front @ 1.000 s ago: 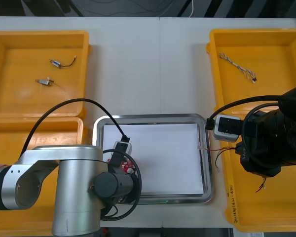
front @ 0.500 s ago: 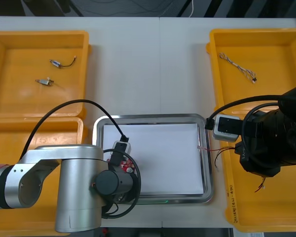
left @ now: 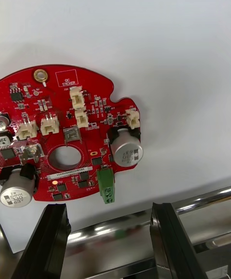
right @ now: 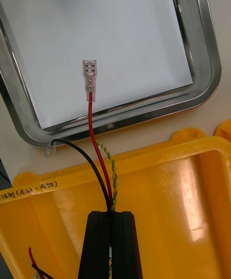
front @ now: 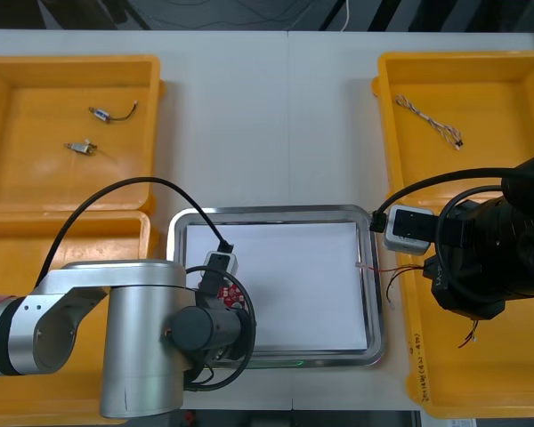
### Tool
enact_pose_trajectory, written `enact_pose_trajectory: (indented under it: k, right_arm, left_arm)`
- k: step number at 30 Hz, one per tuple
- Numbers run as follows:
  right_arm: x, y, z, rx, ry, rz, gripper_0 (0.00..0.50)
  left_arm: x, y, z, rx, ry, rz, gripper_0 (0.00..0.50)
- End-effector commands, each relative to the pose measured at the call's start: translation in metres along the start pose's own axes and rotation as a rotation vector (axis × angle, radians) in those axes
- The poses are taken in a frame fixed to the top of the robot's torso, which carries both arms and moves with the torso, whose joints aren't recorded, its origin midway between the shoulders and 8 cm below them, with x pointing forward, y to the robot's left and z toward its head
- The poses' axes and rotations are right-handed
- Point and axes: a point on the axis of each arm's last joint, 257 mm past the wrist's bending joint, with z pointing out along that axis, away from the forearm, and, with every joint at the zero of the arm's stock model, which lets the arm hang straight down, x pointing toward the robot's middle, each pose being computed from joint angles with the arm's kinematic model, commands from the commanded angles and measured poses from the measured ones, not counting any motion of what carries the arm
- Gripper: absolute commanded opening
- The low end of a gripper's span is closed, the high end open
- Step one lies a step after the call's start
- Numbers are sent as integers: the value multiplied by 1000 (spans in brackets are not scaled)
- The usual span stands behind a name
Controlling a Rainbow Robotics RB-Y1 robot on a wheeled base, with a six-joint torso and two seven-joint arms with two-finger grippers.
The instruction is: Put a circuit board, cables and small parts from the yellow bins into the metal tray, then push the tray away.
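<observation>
A round red circuit board (left: 67, 134) lies flat on the white inside of the metal tray (left: 159, 214), near its rim. My left gripper (left: 108, 208) stands open just short of the board, one finger (left: 53, 240) on each side, touching nothing. In the front view the left arm (front: 151, 338) covers the tray's near left corner, and the board's edge (front: 232, 293) peeks out. My right gripper (right: 111, 214) is shut on a bundle of red, black and yellow cables (right: 98, 163) over the near right yellow bin (right: 159, 178). The red cable's clear end (right: 89, 79) hangs over the tray.
The far left bin (front: 18, 80) holds two small metal parts (front: 98, 113) (front: 79, 148). A twisted cable (front: 430, 122) lies in the far right bin. More cable ends (front: 470, 336) sit in the near right bin under the right arm (front: 481, 267).
My left gripper has gone from shut to open, letting go of the circuit board, which now rests in the tray. The right arm has hardly moved.
</observation>
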Motion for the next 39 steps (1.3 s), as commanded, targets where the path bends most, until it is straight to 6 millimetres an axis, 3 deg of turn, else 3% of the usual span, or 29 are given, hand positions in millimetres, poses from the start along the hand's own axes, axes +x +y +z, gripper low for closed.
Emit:
enact_pose_trajectory:
  k: [1,11,17,29,39]
  right_arm:
    - [0,-5,-6,18,6,3,0]
    - [-11,3,-1,-6,-31,-11,0]
    - [-31,6,10,18,-54,-74,0]
    - [-93,28,36,-74,-132,-90,0]
    - [-103,47,66,-85,-105,-107,0]
  left_arm:
    - [-33,-11,-18,42,-34,-101,500]
    - [-72,4,-48,38,-23,-198,500]
    - [-95,32,-71,7,12,-196,500]
    - [-157,116,-130,-24,49,-241,500]
    - [-182,201,-168,-94,45,-218,500]
